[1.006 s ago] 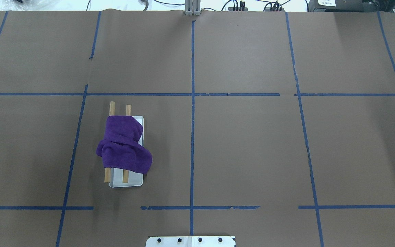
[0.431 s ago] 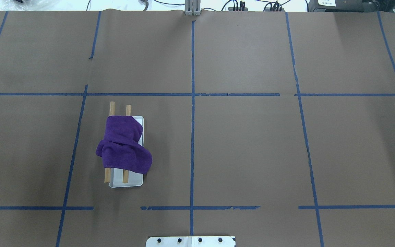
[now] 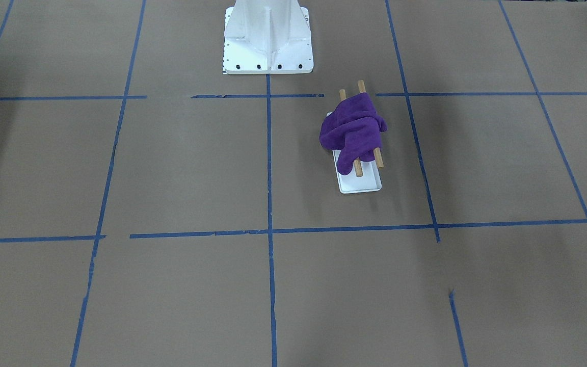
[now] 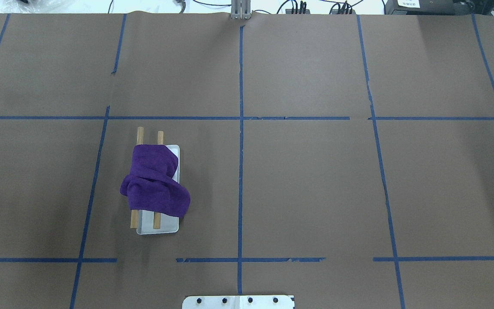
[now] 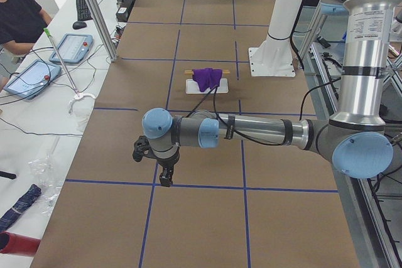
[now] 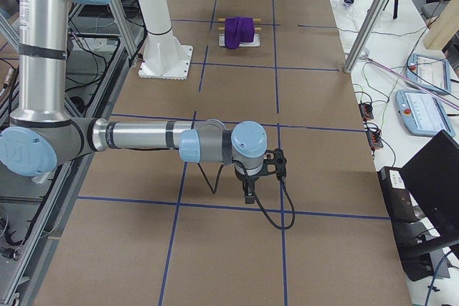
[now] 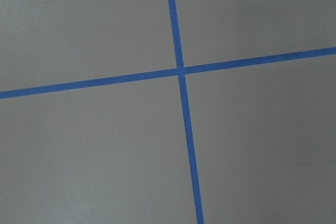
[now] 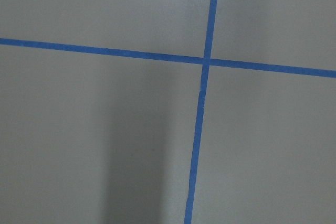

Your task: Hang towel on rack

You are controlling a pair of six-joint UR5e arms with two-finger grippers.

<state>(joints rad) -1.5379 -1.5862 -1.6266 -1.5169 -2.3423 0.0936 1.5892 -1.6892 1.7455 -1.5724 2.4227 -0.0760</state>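
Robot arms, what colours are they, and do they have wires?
The left arm and right arm are shiny silver tubes with round light-blue joint caps. The left gripper and right gripper are small and black. A thin black cable loops off each wrist.

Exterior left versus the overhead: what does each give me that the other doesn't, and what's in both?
Only exterior left: the left arm stretched over the table, its end effector pointing down, far from the rack, open or shut I cannot tell; also an operator with tablets. Both: cables along the far table edge, the purple towel bunched across the rack's two dowels, and the pedestal base.
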